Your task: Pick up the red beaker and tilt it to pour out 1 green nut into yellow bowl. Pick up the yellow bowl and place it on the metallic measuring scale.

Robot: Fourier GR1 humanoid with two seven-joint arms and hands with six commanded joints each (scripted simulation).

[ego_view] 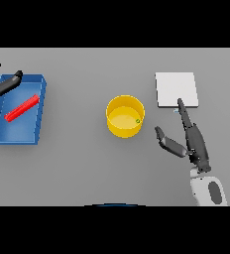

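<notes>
Nearest, at lower right: right hand [190,140], fingers straight and spread, thumb splayed toward the bowl, holding nothing; longest finger reaching up to the near edge of the metallic measuring scale [176,89]. Just left of that hand, apart from it: yellow bowl [125,116], upright on the grey table [87,168], with one green nut [138,121] inside against its right wall. So pouring step judged done; bowl-to-scale step in hand, grasp not yet made. Next move: swing right hand leftward to the bowl's rim or wall, close fingers and thumb on it, lift level so the nut stays in, carry up-right onto the scale. Farther left: blue tray [36,124] holding the red beaker [22,108], lying on its side. At far left edge, over the tray's corner: left hand [3,84], fingers loosely open, gripping nothing.
</notes>
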